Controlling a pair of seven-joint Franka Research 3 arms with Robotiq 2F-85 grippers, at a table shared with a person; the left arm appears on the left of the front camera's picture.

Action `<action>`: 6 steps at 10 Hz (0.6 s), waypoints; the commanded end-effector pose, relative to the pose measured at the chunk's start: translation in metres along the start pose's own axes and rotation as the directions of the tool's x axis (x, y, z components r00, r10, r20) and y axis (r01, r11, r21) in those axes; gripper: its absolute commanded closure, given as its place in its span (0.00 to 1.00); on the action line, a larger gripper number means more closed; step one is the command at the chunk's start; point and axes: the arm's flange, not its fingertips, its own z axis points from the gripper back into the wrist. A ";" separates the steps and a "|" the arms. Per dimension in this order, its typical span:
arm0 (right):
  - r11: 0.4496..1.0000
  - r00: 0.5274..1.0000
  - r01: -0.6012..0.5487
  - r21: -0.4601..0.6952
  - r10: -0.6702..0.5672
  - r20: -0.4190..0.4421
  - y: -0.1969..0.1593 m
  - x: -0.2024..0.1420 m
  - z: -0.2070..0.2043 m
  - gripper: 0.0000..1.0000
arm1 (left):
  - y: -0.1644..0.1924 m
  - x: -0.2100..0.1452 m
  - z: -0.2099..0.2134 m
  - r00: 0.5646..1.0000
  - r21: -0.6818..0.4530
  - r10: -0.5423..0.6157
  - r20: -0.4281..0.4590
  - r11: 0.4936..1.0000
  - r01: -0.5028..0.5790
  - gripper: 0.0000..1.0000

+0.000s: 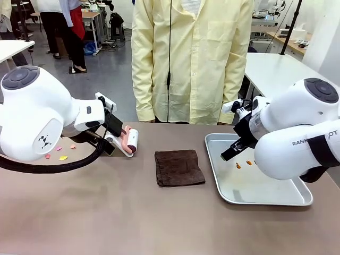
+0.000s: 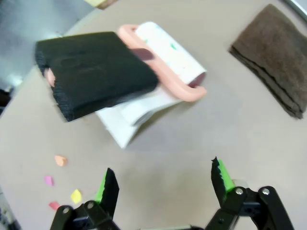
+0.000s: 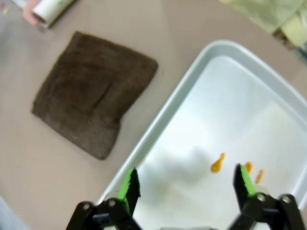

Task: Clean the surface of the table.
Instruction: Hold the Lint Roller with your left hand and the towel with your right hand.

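**Taupe table with tray, cloth and roller; both grippers wide and empty.**

The table point(image 1: 133, 218), a smooth matte taupe slab, spans the foreground between the arms. Right of centre sits a rectangular silver metal tray point(image 1: 271, 183) with rounded corners and a raised rim. The right gripper point(image 3: 186, 178) hangs over it, jaws wide, holding nothing. A folded dark brown napped cloth point(image 1: 179, 167) lies flat mid-table. To its left lies a roller point(image 2: 168, 52) with a white cylinder, pink frame and black foam handle. The left gripper point(image 2: 163, 177) hovers near it over bare tabletop, jaws wide and empty. Small coloured scraps point(image 2: 60, 160) dot the table, and orange bits point(image 3: 218, 164) lie in the tray.
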 end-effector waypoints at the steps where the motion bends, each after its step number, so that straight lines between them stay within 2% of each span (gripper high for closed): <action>1: 0.960 0.961 0.268 0.076 -0.260 -0.096 -0.005 0.007 0.028 0.00 | 0.011 -0.003 0.016 0.997 -0.243 0.047 -0.061 0.968 -0.061 0.00; 2: 0.893 0.901 0.424 0.149 -0.401 -0.164 -0.010 0.007 0.045 0.00 | 0.014 -0.001 0.028 0.960 -0.264 0.196 -0.201 0.933 -0.245 0.00; 3: 0.798 0.843 0.535 0.276 -0.483 -0.238 -0.020 0.002 0.069 0.00 | 0.017 -0.002 0.044 0.937 -0.346 0.275 -0.215 0.876 -0.336 0.00; 4: 0.728 0.822 0.569 0.382 -0.489 -0.291 -0.030 -0.010 0.086 0.00 | 0.018 -0.006 0.058 0.919 -0.403 0.339 -0.201 0.826 -0.393 0.00; 6: 0.578 0.752 0.646 0.499 -0.595 -0.283 -0.054 -0.046 0.127 0.00 | 0.032 -0.023 0.093 0.910 -0.587 0.387 -0.147 0.707 -0.396 0.00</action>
